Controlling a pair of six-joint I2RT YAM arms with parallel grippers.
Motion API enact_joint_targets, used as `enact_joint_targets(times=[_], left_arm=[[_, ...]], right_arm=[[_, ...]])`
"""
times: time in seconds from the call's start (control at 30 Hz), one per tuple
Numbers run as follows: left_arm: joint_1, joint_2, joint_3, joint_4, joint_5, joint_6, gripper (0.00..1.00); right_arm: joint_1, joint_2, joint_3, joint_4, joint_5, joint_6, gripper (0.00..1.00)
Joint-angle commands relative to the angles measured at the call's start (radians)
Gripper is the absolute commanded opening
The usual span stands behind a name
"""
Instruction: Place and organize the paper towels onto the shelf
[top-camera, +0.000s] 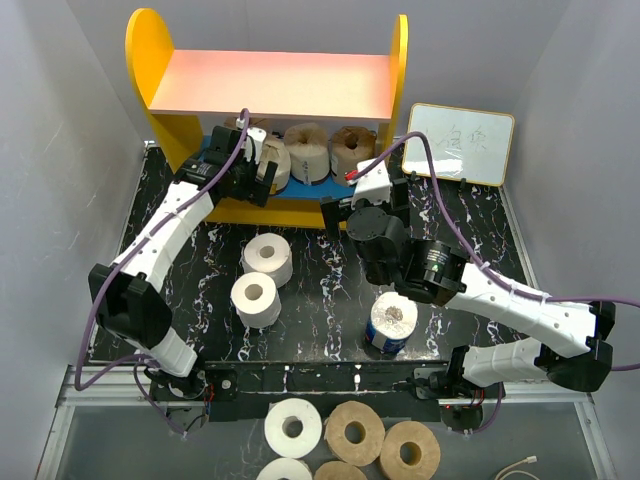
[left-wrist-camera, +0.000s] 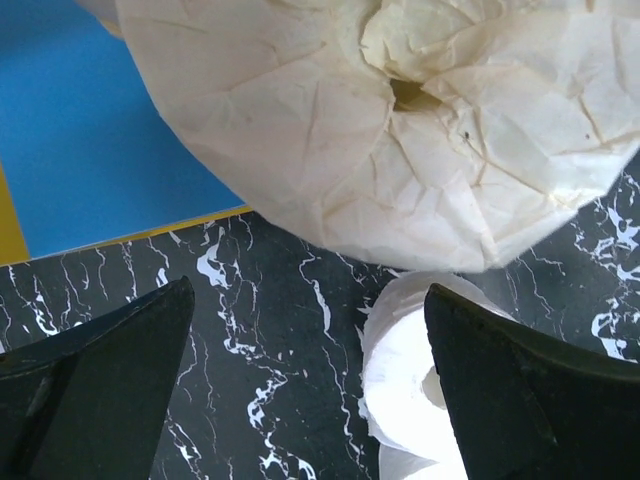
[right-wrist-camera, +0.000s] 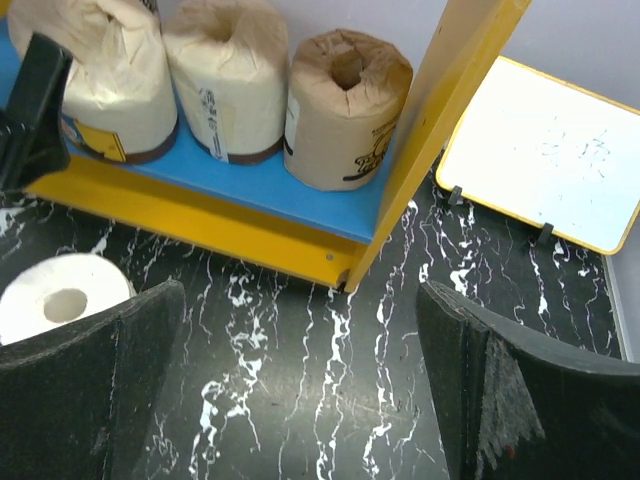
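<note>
Left and right gripper cameras show creases on roll.

Robotics laboratory work cell: plain grey walls enclose a black marbled table; the cabled left arm and right arm are bolted at its near edge; the shelf and a whiteboard stand at the rear.

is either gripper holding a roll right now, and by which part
Nothing is held. The left gripper is open in front of a wrapped roll on the shelf; the right gripper is open above the table.
</note>
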Motion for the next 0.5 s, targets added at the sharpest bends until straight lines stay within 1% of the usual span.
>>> enact_joint_targets(times=[0.0, 0.1, 0.17, 0.23, 0.3, 0.33, 0.4, 0.47], left_arm=[[0.001, -0.125, 0.057, 0.030, 0.038, 0.008, 0.99], [0.001, -0.187, 0.034, -0.020, 0.103, 0.027, 0.99], [0.000, -0.225, 0.015, -0.059, 0.163, 0.052, 0.99], [0.001, -0.300, -0.012, -0.091, 0.214, 0.084, 0.99], [0.001, -0.360, -0.038, -0.131, 0.243, 0.110, 0.99], [0.001, -0.396, -0.059, -0.134, 0.245, 0.123, 0.99], [0.006, -0.473, -0.119, -0.109, 0.200, 0.127, 0.99], [0.033, -0.548, -0.194, -0.061, 0.146, 0.123, 0.99]], right_arm=[[0.003, -0.006, 0.078, -0.211, -0.042, 0.092, 0.99], [0.002, -0.036, 0.052, -0.263, 0.009, 0.132, 0.99], [0.003, -0.061, 0.026, -0.264, 0.045, 0.147, 0.99], [0.003, -0.080, 0.011, -0.259, 0.062, 0.151, 0.99], [0.003, -0.083, -0.003, -0.258, 0.076, 0.137, 0.98], [0.003, -0.076, -0.010, -0.262, 0.078, 0.127, 0.99], [0.003, -0.041, -0.018, -0.311, 0.070, 0.112, 0.99], [0.003, 0.032, -0.009, -0.440, 0.074, 0.136, 0.98]])
